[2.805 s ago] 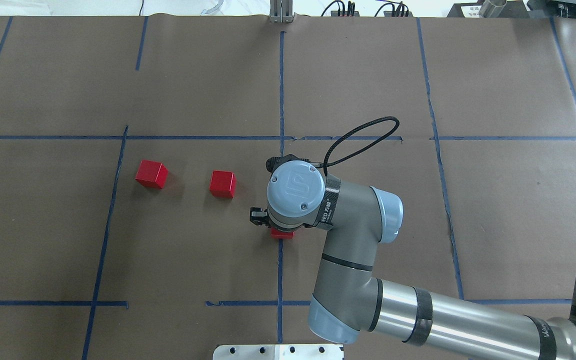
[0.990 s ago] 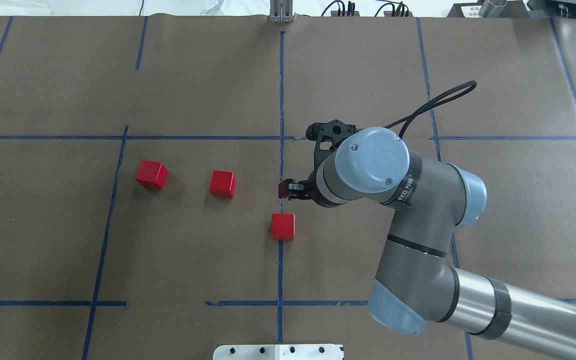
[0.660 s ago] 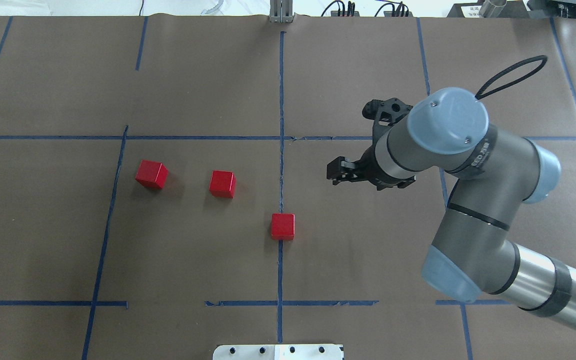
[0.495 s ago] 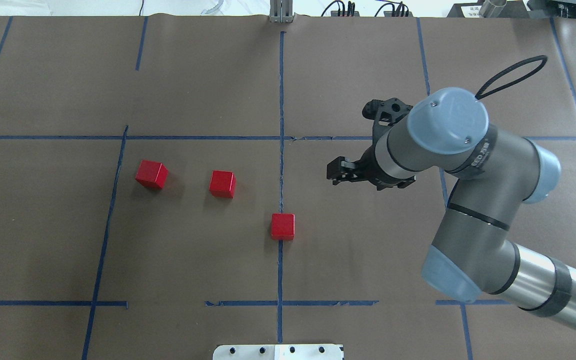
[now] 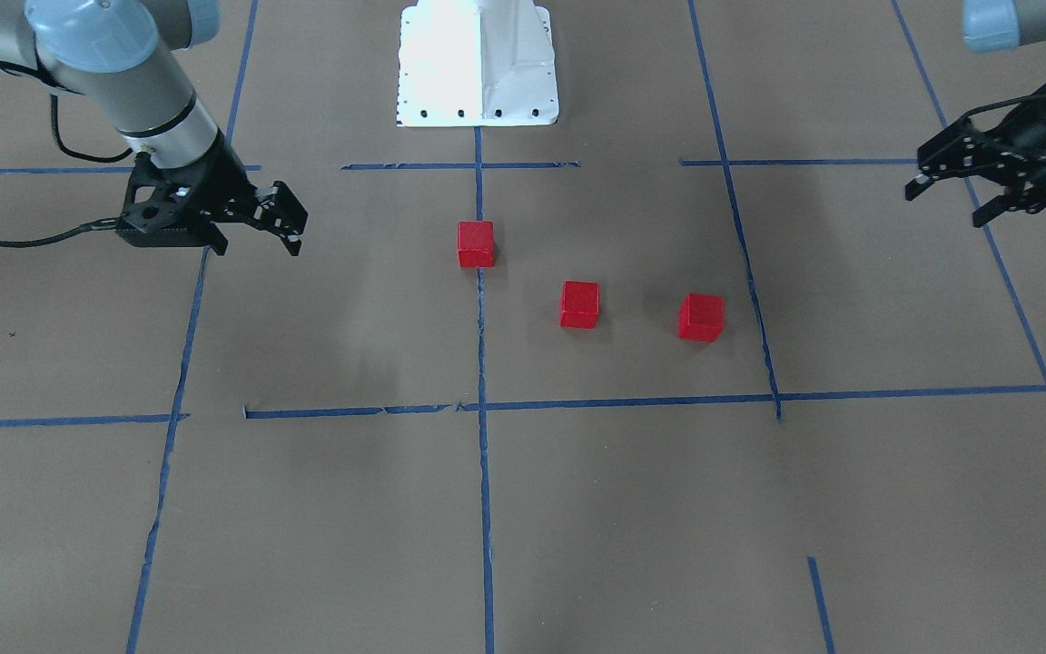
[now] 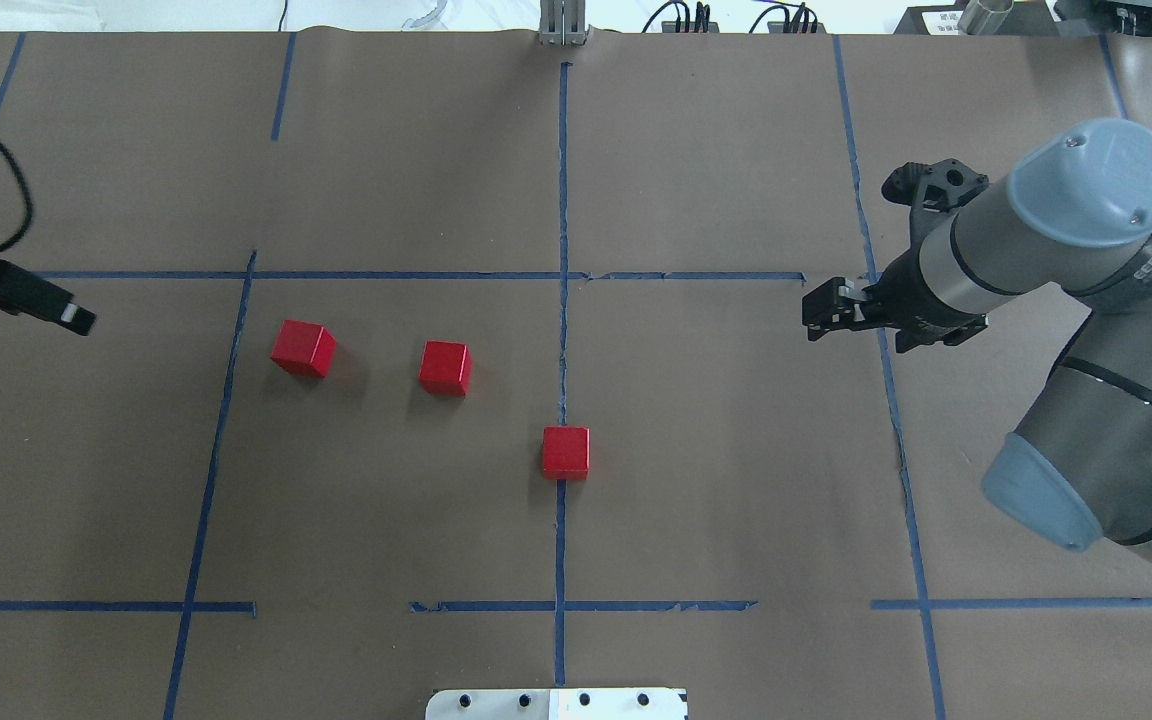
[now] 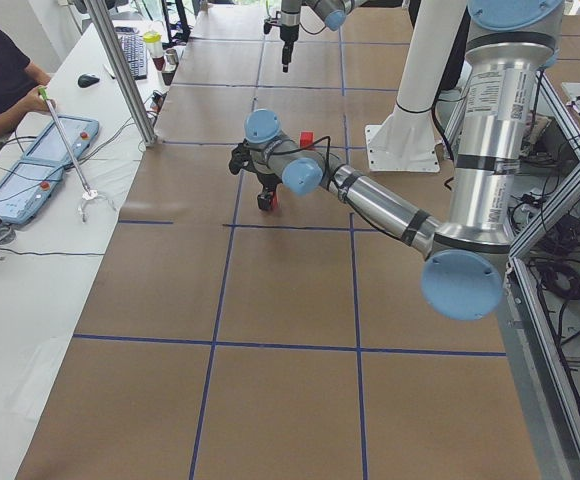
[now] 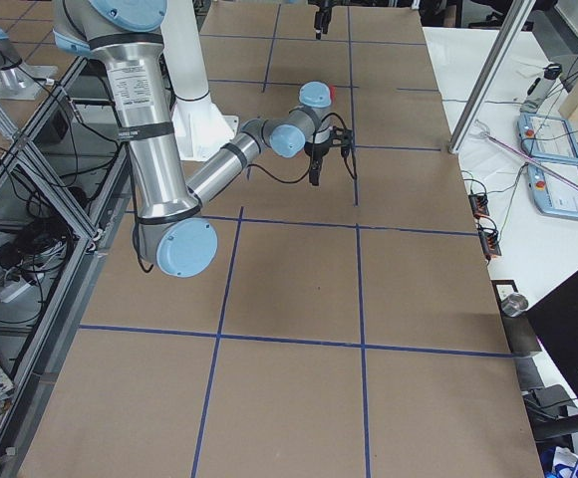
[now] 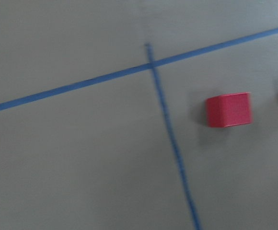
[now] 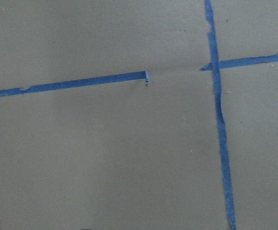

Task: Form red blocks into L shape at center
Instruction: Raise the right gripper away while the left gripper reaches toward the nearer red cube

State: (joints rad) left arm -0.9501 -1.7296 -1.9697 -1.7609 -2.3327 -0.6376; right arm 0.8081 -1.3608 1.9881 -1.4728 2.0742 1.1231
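Three small, bright red matte cubes stand apart from one another on the brown paper table top (image 6: 736,450), bare paper between them. The cube on the centre line (image 6: 566,452) sits on the long blue tape line (image 6: 563,180), with open paper on all four sides. The middle cube (image 6: 446,367) stands to its left and a little farther away, not touching it. The leftmost cube (image 6: 303,348) lies left again across a clear gap, near another tape line. The black right gripper (image 5: 255,238), jaws spread, hangs well to the right of the cubes. The black left gripper (image 5: 943,207), also spread, hangs well to the left. A white base plate (image 6: 556,703) lies at the near edge, well apart from the cubes.
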